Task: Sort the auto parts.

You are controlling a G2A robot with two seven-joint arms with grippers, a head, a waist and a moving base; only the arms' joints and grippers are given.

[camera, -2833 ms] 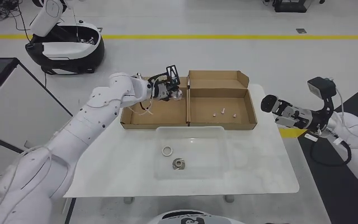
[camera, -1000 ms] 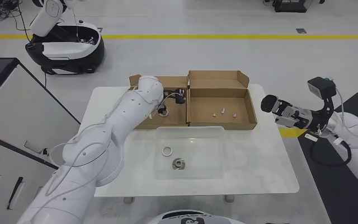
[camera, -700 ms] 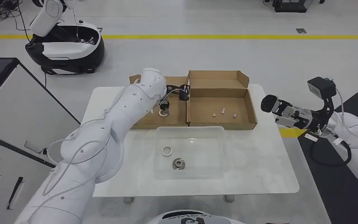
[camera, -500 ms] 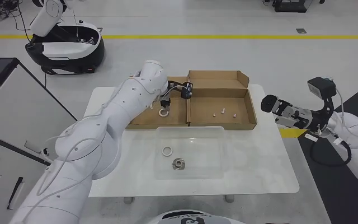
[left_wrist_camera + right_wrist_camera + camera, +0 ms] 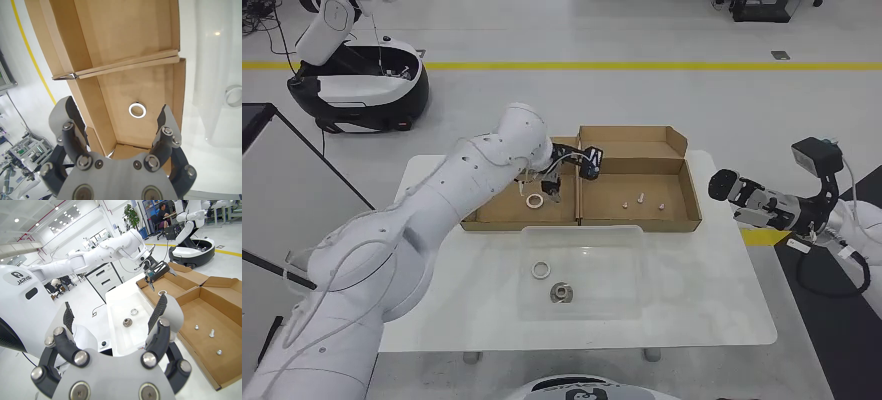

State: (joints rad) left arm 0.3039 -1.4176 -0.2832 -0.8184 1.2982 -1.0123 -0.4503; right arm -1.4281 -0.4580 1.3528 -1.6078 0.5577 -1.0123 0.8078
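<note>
A silver ring (image 5: 534,201) lies on the floor of the left cardboard box (image 5: 492,208). My left gripper (image 5: 564,178) hangs open and empty above that box, just right of the ring. In the left wrist view the ring (image 5: 137,112) sits between and beyond the spread fingers of the left gripper (image 5: 116,103). Three small bolts (image 5: 640,198) lie in the right cardboard box (image 5: 690,190). The clear bin (image 5: 627,240) holds a second ring (image 5: 540,268) and a flanged hub (image 5: 561,292). My right gripper (image 5: 722,187) is open and empty, off the table's right edge.
The two boxes stand side by side at the back of the white table (image 5: 712,290), with the clear bin in front of them. Both box lids stand up behind. A wheeled robot base (image 5: 362,90) is parked on the floor beyond the table's left.
The left gripper has let go of the ring, which stays on the left box floor, and has swung right toward the wall between the boxes. The right arm has not moved.
</note>
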